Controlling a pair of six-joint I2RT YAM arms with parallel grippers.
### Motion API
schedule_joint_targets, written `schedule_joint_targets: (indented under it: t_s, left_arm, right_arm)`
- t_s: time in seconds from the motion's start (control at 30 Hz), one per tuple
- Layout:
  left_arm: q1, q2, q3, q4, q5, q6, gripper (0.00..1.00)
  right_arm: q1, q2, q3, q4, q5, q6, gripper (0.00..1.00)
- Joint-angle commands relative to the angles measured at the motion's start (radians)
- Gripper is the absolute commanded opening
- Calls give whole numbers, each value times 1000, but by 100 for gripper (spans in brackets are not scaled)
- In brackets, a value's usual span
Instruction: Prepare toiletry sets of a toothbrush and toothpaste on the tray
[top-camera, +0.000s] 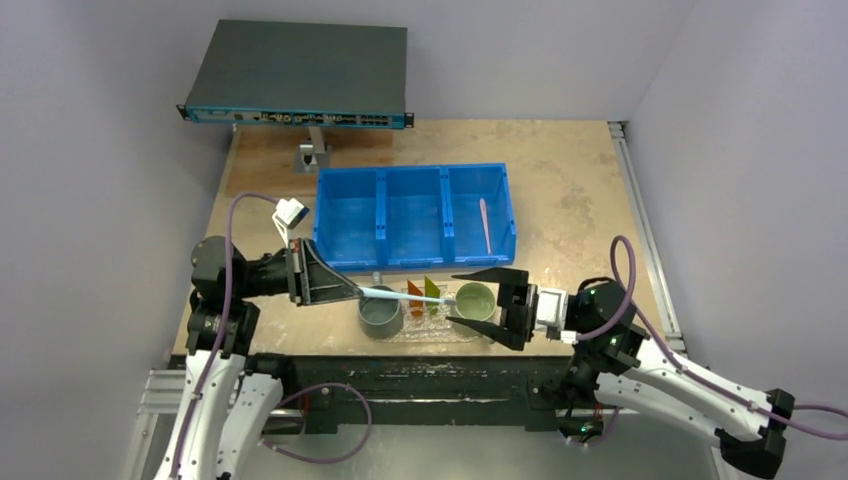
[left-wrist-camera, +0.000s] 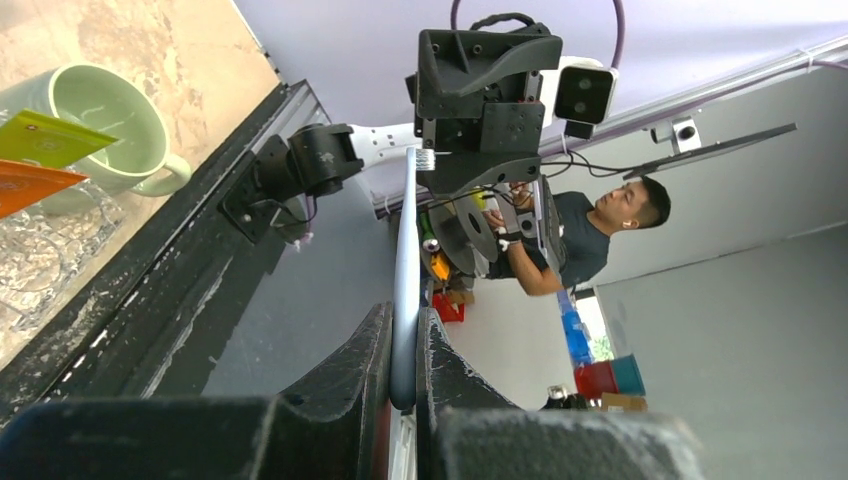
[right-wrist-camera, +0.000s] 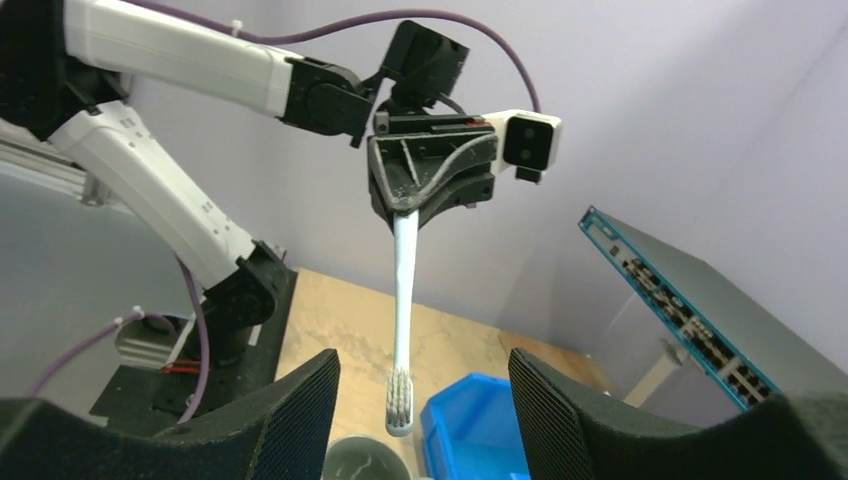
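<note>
While the left hand (top-camera: 356, 291) clamps tight on the handle of one toothbrush (top-camera: 400, 295), the stick lies level and points across toward the right arm. Its bristled end stops just at the mouth of the right hand (top-camera: 453, 298). That right hand is spread wide, nothing in it. From its own wrist camera the brush head hangs between the two dark fingers (right-wrist-camera: 290, 410). From overhead, the brush passes above the grey mug (top-camera: 380, 315) and over the two flat packets. The orange packet (top-camera: 414, 297) and the green packet (top-camera: 432, 289) are side by side on the tray (top-camera: 430, 332), between the grey mug and the pale-green mug (top-camera: 475, 300). That pale-green mug shows between the right hand's fingers from above; whether they touch it, I can't tell. Both mugs stand on the glittery tray at the near edge of the counter (top-camera: 570, 200). Behind them is the blue bin (top-camera: 415, 168), and the second toothbrush (top-camera: 485, 225) lies alone in its right compartment, well apart from the tray.
</note>
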Motion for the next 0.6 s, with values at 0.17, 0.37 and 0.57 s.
schedule_joint_targets:
  t_s: [0.17, 0.37, 0.57]
  left_arm:
    - [-25, -12, 47, 57, 26, -14, 0]
    - [-31, -13, 46, 58, 24, -14, 0]
    - [-31, -14, 38, 55, 21, -13, 0]
  right_arm:
    - [-3, 63, 16, 69, -139, -54, 55]
    - [-3, 86, 28, 52, -158, -66, 43]
    - [-3, 82, 34, 37, -157, -72, 31]
